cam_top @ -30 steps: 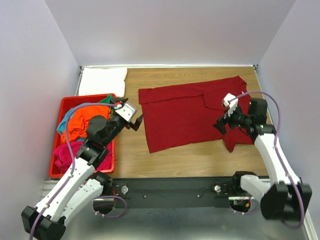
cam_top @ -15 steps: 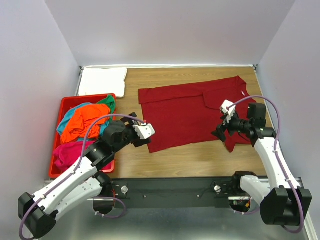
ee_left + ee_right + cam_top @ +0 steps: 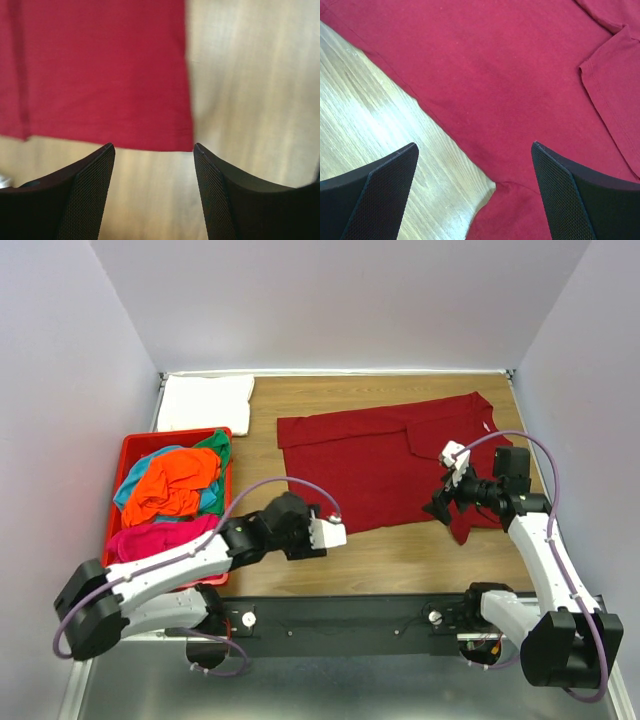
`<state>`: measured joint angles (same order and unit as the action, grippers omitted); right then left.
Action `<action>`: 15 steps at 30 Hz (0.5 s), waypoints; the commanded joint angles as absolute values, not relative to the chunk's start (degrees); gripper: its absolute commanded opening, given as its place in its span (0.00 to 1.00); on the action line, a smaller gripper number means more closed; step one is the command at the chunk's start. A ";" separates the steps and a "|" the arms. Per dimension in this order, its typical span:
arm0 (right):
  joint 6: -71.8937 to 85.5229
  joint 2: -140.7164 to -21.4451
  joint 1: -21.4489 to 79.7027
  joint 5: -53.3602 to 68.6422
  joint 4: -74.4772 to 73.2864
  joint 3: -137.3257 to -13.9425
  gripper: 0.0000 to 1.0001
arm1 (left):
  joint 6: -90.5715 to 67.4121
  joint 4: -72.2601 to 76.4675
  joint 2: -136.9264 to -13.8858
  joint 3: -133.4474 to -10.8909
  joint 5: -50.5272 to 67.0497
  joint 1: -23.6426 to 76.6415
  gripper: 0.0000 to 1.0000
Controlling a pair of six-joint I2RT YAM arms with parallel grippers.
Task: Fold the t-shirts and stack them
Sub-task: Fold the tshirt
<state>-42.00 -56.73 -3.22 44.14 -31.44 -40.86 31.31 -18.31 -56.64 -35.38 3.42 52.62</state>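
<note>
Fingers (image 3: 87, 195) of the left arm stood apart, grasping nothing, with the hemmed corner of the dark red t-shirt (image 3: 370, 465) just ahead of their gap. That shirt lay spread flat across the centre and right of the top view, on the pale wood-grain table (image 3: 400, 555). Right fingers (image 3: 375, 195) were likewise wide and empty, above the shirt's edge beside a sleeve. Folding this shirt seemed the step in hand, barely begun. Next, each pair would likely need to drop and pinch thin, limp cotton off smooth wood. A folded white t-shirt (image 3: 205, 402) sat upper left; an orange t-shirt (image 3: 175, 480) and others lay crumpled in the red plastic bin (image 3: 125, 455) at left.
</note>
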 commanded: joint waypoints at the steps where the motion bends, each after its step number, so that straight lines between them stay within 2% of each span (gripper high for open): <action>1: -41.22 -57.13 -3.52 42.71 -32.87 -42.01 1.00 | 29.97 -19.34 -62.74 -37.00 1.41 56.86 0.72; 6: -41.22 -56.87 -3.52 42.28 -32.87 -42.01 1.00 | 30.24 -16.44 -68.36 -35.77 1.15 58.01 0.72; 11: -41.05 -56.69 -3.52 42.63 -32.87 -42.01 1.00 | 29.97 -14.33 -72.86 -35.86 -4.56 58.36 0.65; 15: -40.78 -56.78 -3.52 42.45 -32.96 -42.19 1.00 | 31.29 -13.80 -75.67 -35.60 -6.68 58.36 0.65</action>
<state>-41.74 -56.84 -3.22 43.11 -31.48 -40.86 30.52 -15.64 -73.60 -35.40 -2.55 57.95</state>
